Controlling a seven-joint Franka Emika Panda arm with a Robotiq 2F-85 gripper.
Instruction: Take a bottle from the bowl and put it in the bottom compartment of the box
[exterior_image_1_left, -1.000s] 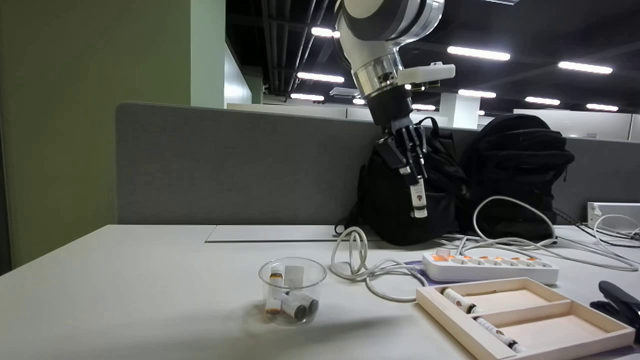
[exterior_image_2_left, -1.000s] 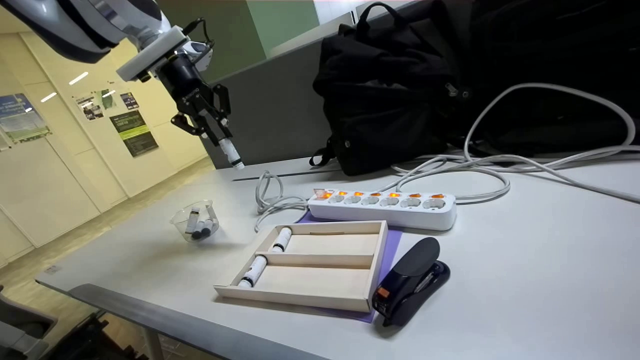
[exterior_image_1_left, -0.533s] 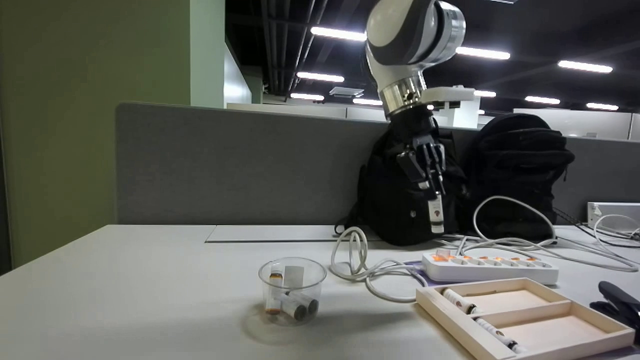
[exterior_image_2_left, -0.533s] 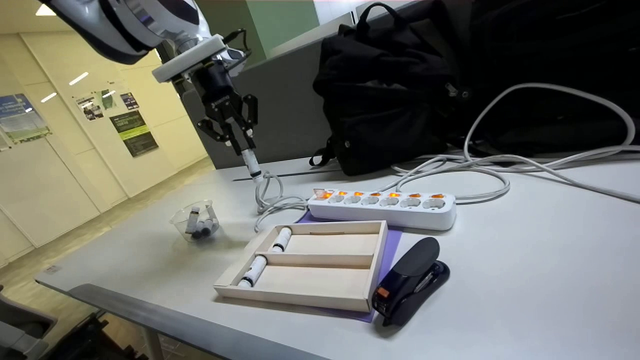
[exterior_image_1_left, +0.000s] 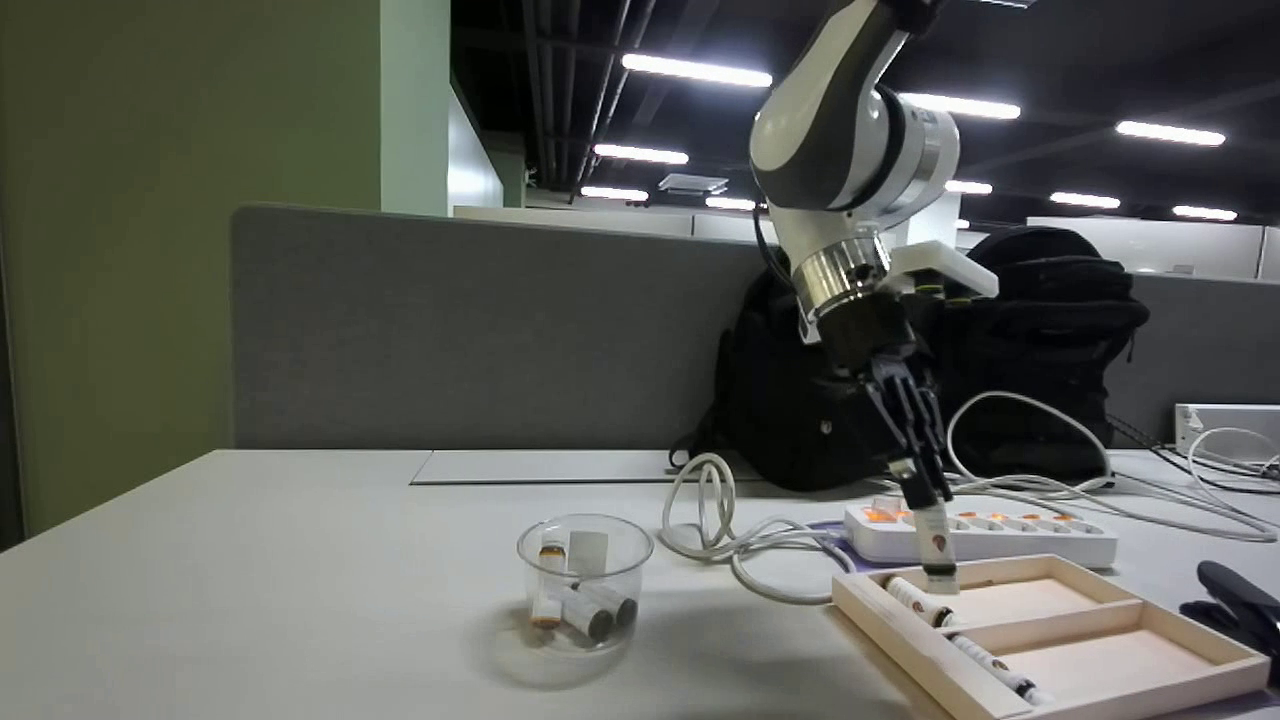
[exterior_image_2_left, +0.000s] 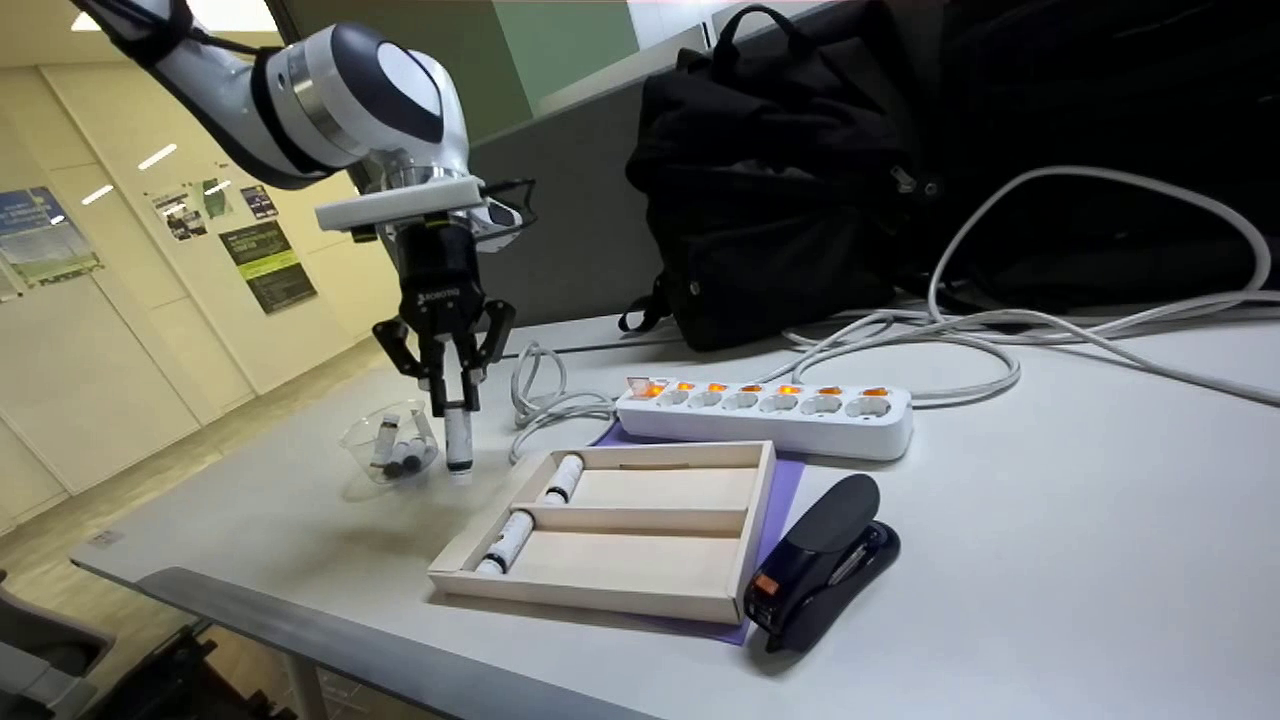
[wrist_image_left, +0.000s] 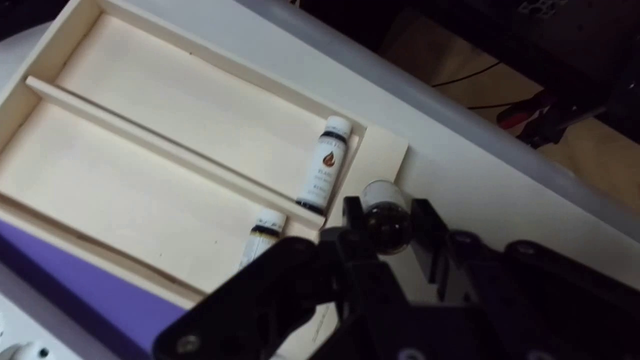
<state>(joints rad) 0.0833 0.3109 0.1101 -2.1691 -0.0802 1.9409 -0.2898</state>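
Gripper (exterior_image_2_left: 457, 405) clamped on a bottle (exterior_image_2_left: 458, 438), fingers (exterior_image_2_left: 437, 395) to either side; bottle held above the table (exterior_image_2_left: 1050, 560), close to upright in both exterior views, body whitish, dark band near the lower end; in the wrist view its dark glassy end faces the camera, and it overlaps the end strip (wrist_image_left: 372, 160) of the box (exterior_image_2_left: 600, 597); cannot tell whether it hangs squarely over that strip.

Box lies flat, two compartments split by a divider (exterior_image_2_left: 640, 520); in an exterior view another bottle (exterior_image_2_left: 509, 540) lies on its side in the nearer compartment, and one more bottle (exterior_image_2_left: 565, 478) in the farther; both at the end toward the bowl (exterior_image_1_left: 620, 570).

Bowl clear, on the table, well apart from the box; several bottles (exterior_image_1_left: 548, 590) inside, one leaning nearly upright, two lying aslant, dark ends showing; exact count unclear through the wall.

White power strip (exterior_image_2_left: 770, 430) just beyond the box, orange lights (exterior_image_2_left: 789, 390) showing; purple sheet (exterior_image_2_left: 788, 490) partly under the box; black stapler (exterior_image_2_left: 835, 515) just beside it; black backpack (exterior_image_2_left: 770, 200) and pale looped cable (exterior_image_2_left: 1090, 171) farther back.
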